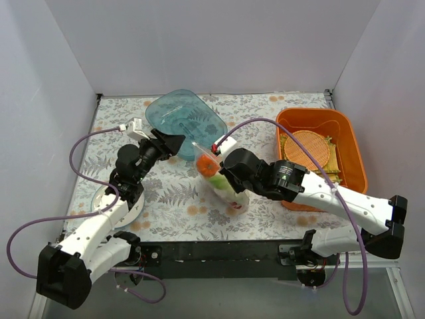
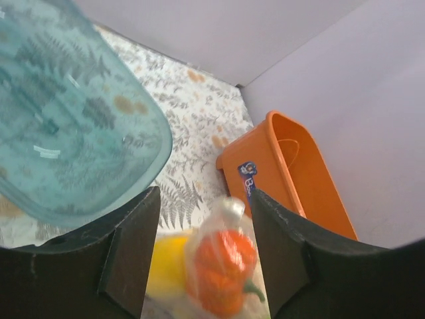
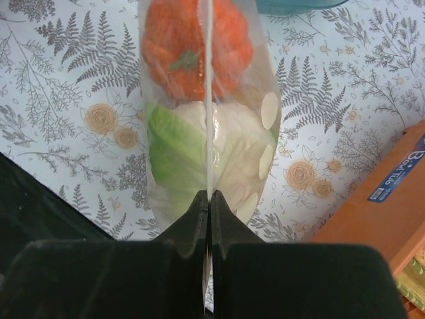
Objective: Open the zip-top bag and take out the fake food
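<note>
Clear polka-dotted plastic zip-top bag [image 3: 255, 143] of toy food [image 3: 196, 40] is sitting just beside teal translucent bowl [image 1: 186, 116], right gripper [image 3: 207, 206] clamping its edge, left gripper [image 2: 204, 196] with jaws standing apart. Film judged limp, slippery; pinch opposite lip.

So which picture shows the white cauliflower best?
The right wrist view: the cauliflower sits close and sharp inside the bag. The top view shows it only as a small pale patch; the left wrist view shows the orange fruit, not the cauliflower.
</note>
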